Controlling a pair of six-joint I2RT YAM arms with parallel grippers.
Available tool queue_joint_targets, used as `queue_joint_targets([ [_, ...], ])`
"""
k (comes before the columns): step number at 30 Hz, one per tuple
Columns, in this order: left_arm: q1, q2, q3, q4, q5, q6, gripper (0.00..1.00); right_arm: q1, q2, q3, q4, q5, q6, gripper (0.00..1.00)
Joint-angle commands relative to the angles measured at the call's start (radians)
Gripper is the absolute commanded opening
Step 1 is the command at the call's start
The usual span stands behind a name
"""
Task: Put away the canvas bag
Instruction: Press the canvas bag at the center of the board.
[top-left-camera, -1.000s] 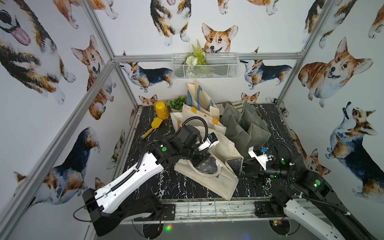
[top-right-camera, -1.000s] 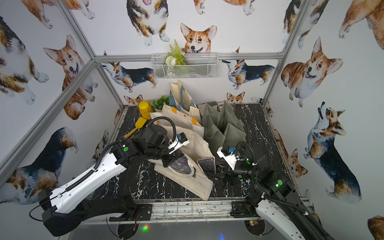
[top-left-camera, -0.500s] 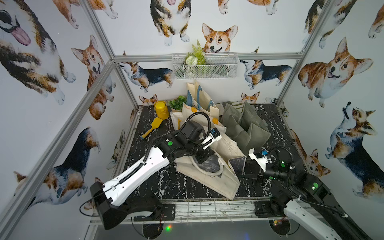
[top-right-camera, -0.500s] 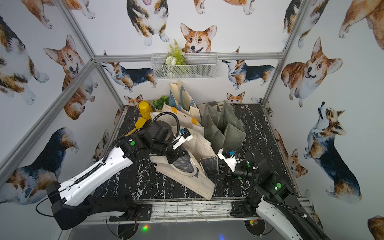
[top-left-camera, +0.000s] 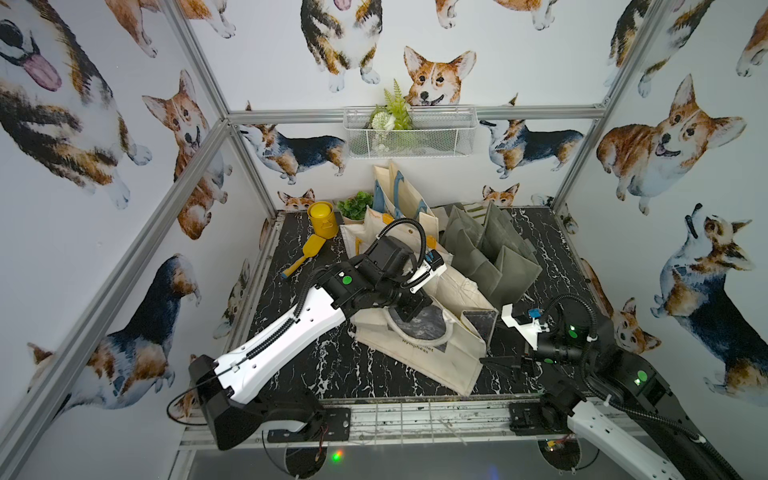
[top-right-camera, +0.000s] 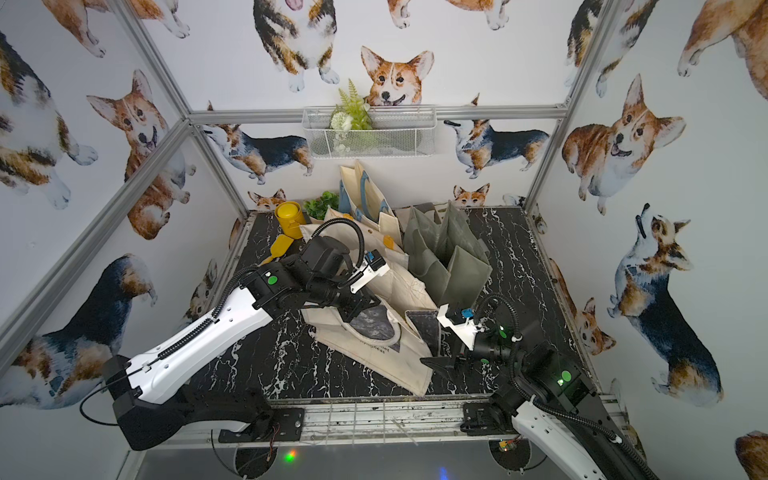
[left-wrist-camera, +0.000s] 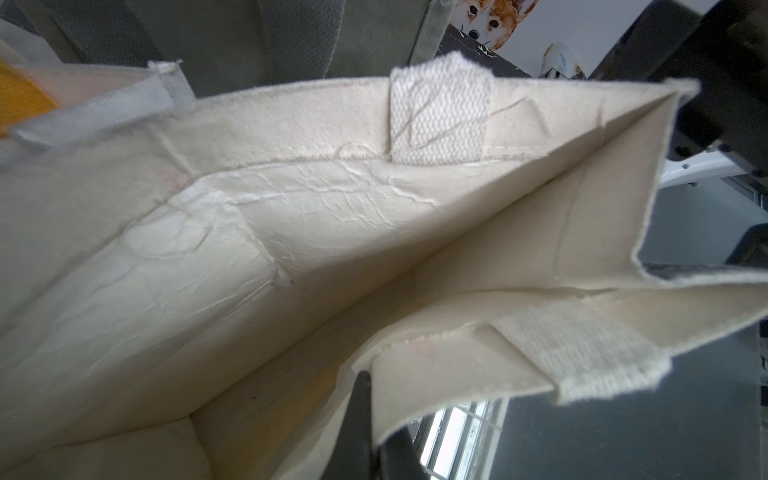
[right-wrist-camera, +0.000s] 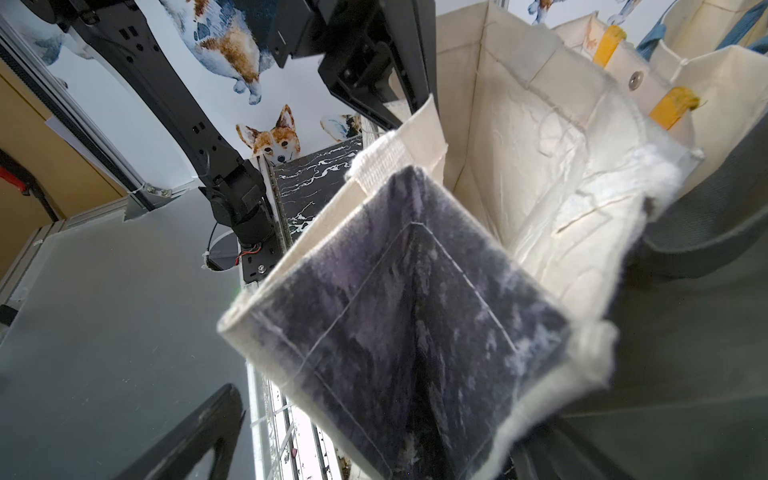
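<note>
The canvas bag (top-left-camera: 432, 353) (top-right-camera: 386, 357), cream with a dark print, lies tilted at the middle of the table with its mouth facing up. My left gripper (top-left-camera: 409, 309) (top-right-camera: 353, 309) is shut on the bag's upper rim beside a woven handle. In the left wrist view the black fingers (left-wrist-camera: 361, 399) pinch that cream edge (left-wrist-camera: 436, 374). My right gripper (top-left-camera: 494, 361) (top-right-camera: 440, 363) stands open at the bag's right end. In the right wrist view the bag's dark side panel (right-wrist-camera: 415, 311) sits between the spread fingers (right-wrist-camera: 199, 432).
Grey-green felt bags (top-left-camera: 486, 253) stand just behind the canvas bag, touching it. More cream totes (top-left-camera: 399, 199) lean at the back wall. A yellow canister (top-left-camera: 320, 218), a yellow scoop (top-left-camera: 309, 249) and a small plant (top-left-camera: 355, 203) sit back left. A wire basket (top-left-camera: 409, 133) hangs on the wall.
My left arm has swung toward the back right with the bag's rim in its grip, shifting the bag that way. The right arm has barely moved.
</note>
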Motion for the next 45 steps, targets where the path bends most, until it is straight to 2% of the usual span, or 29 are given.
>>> queue_joint_targets([
  [1,-0.010,-0.007,0.009,0.041,0.015,-0.003,0.00,0.001,0.006,-0.033,0.064,0.094,-0.031,0.99],
  [3,-0.014,-0.010,0.013,0.029,0.004,-0.001,0.00,0.001,0.008,-0.047,0.106,0.132,-0.024,0.95],
  [4,-0.017,-0.014,0.014,0.024,0.002,0.004,0.00,0.001,0.005,-0.058,0.139,0.172,-0.003,0.88],
  [5,-0.018,-0.020,0.013,0.020,-0.002,0.010,0.00,0.001,0.002,-0.065,0.153,0.192,-0.001,0.81],
  [8,-0.021,-0.039,0.011,0.005,-0.011,0.036,0.06,0.001,-0.016,-0.087,0.204,0.230,-0.016,0.51],
  [10,-0.023,-0.052,0.014,-0.010,-0.023,0.058,0.15,0.001,-0.027,-0.101,0.249,0.233,-0.023,0.35],
  [11,-0.024,-0.058,0.017,-0.020,-0.026,0.068,0.18,0.002,-0.026,-0.101,0.256,0.233,-0.023,0.30],
  [12,-0.026,-0.062,0.021,-0.027,-0.030,0.078,0.23,0.001,-0.019,-0.101,0.262,0.234,-0.025,0.19],
  [13,-0.027,-0.065,0.025,-0.035,-0.036,0.087,0.29,0.001,-0.014,-0.099,0.261,0.231,-0.027,0.16],
  [14,-0.030,-0.069,0.032,-0.047,-0.043,0.101,0.36,0.001,-0.006,-0.094,0.260,0.231,-0.029,0.05],
  [15,-0.034,-0.070,0.038,-0.061,-0.048,0.113,0.40,0.001,0.007,-0.086,0.254,0.229,-0.031,0.00],
  [18,-0.061,-0.070,0.072,-0.111,-0.074,0.167,0.58,0.001,0.032,-0.066,0.261,0.215,-0.029,0.00],
  [24,-0.157,-0.065,0.146,-0.134,-0.162,0.321,0.74,0.001,0.067,-0.004,0.257,0.138,-0.060,0.00],
  [28,-0.181,-0.025,0.199,-0.108,-0.200,0.402,0.78,0.001,0.104,0.048,0.204,0.067,-0.115,0.00],
  [32,-0.180,0.024,0.242,-0.100,-0.213,0.477,0.81,0.001,0.092,0.062,0.220,0.073,-0.135,0.00],
  [35,-0.179,0.058,0.293,-0.094,-0.210,0.498,0.82,0.001,0.112,0.106,0.164,0.067,-0.175,0.00],
  [40,-0.179,0.081,0.319,-0.046,-0.127,0.527,0.85,0.001,0.150,0.151,0.116,0.050,-0.273,0.00],
  [45,-0.178,0.129,0.389,-0.106,-0.014,0.505,0.86,0.001,0.204,0.207,0.068,0.054,-0.368,0.00],
])
